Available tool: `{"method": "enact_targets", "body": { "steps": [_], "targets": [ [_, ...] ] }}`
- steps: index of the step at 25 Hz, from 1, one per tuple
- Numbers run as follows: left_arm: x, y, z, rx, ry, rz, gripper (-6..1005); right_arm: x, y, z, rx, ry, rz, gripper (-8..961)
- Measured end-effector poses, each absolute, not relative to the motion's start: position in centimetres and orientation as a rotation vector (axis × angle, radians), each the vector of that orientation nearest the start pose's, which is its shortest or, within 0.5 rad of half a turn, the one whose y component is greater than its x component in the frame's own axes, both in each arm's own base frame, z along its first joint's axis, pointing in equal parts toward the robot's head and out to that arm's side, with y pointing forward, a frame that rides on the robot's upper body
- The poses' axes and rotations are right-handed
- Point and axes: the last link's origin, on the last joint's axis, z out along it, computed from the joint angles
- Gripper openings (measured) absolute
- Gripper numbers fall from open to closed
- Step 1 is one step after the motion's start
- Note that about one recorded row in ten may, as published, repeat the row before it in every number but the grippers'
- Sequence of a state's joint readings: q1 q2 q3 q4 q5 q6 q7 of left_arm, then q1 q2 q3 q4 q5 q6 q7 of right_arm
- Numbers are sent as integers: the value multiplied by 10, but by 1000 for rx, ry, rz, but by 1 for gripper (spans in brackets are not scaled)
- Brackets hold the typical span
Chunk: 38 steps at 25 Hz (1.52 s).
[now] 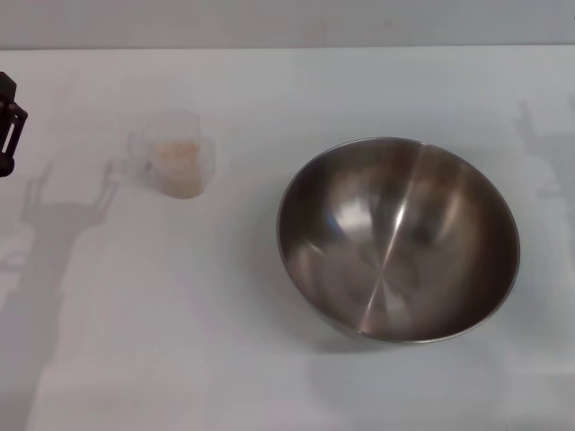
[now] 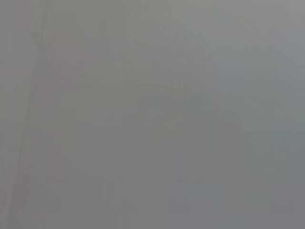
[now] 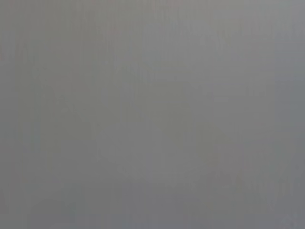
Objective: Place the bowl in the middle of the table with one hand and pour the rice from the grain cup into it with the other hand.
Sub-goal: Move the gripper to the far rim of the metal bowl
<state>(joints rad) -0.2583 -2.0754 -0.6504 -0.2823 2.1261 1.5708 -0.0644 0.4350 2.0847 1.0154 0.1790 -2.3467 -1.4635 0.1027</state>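
Left end effector (image 1: 9, 126) shows only as a black sliver at the edge of the head view, out beyond the grain cup on the side away from the stainless-steel mixing bowl; whether it stands wide or narrow I cannot tell. It holds nothing and touches nothing. The right end effector is out of sight altogether, and only a faint shadow falls on the bench past the bowl's far right side. Both wrist views give plain grey and no detail.

Taking the bowl as the landmark: the white bench (image 1: 180, 359) carries everything. The stainless-steel mixing bowl (image 1: 398, 239) sits right of the bench's middle, upright, its mouth open to the camera and its inside bare. That offset is probably why the task begins with a carry: it needs shifting leftward before any pouring.

The grain cup (image 1: 172, 153) stands upright, well apart from the bowl, to its left and a little farther back, on the left arm's side, so that arm seems the natural one to pour while the right one moves the bowl. The rice (image 1: 178, 163) lies as a pale mass in the cup's lower part. Neither step looks begun.
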Motion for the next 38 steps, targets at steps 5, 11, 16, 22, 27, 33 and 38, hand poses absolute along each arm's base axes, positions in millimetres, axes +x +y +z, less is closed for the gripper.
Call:
{"method": "enact_targets", "body": {
  "steps": [5, 11, 16, 22, 27, 33, 38],
  "targets": [
    [-310, 267, 3, -1432, -335, -925, 825, 296, 327, 26, -1385, 295, 916, 743],
    [-311, 267, 2, -1436, -342, -919, 822, 296, 327, 26, -1387, 293, 916, 742],
    [-311, 268, 1, -1440, -347, -915, 819, 293, 335, 25, -1401, 311, 918, 742],
    [-311, 268, 1, -1443, -348, -914, 816, 274, 367, 21, -1570, 535, 979, 742],
    [-311, 269, 1, -1442, -346, -914, 814, 246, 381, 17, -1762, 629, 879, 742],
    [-311, 269, 2, -1440, -343, -916, 811, 215, 385, 19, -1863, 736, 700, 741],
    [-311, 270, 3, -1440, -339, -915, 808, 182, 380, 25, -1953, 834, 453, 741]
  ]
}}
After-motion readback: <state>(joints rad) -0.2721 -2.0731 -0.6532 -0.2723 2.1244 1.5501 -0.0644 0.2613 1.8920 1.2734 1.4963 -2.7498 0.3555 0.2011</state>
